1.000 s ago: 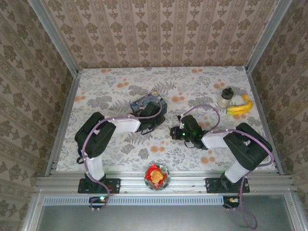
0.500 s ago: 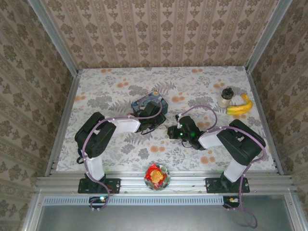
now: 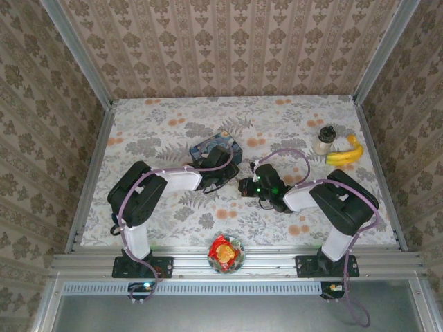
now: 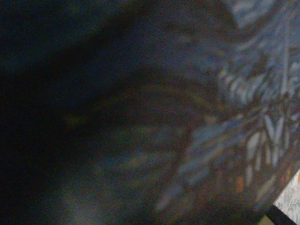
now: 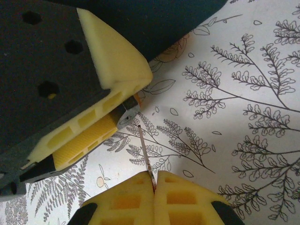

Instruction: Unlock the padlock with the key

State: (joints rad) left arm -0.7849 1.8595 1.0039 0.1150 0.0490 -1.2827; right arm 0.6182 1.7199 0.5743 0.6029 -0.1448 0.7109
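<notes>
Holds the padlock [image 5: 127, 116] in the left gripper [image 5: 123, 105], clamped between its two yellow fingers [image 5: 115, 56] so that just a small grey metal corner pokes out at the tips. Pinches the key [image 5: 145, 152] in the right gripper [image 5: 154, 180], both yellow pads pressed together on the thin blade, seen edge-on in the right wrist view. Points that blade up and slightly left at the padlock, tip right at the grey corner; cannot tell whether inside the keyhole or merely against the body. Has the fern-printed table [image 5: 243, 93] beneath both. From above, has the left gripper [image 3: 221, 178] and the right gripper [image 3: 244, 187] nose to nose near the middle of the table, just in front of the blue painted tin [image 3: 213, 147]. Shows that tin [image 4: 253, 117] in the left wrist view as a dark, blurred blue surface very close to the lens. Has a banana [image 3: 344, 153] and a small jar [image 3: 323, 140] side by side at the far right, well apart from the grippers, and a bowl [image 3: 239, 257] of red and yellow contents on the near rail between the arm bases.
</notes>
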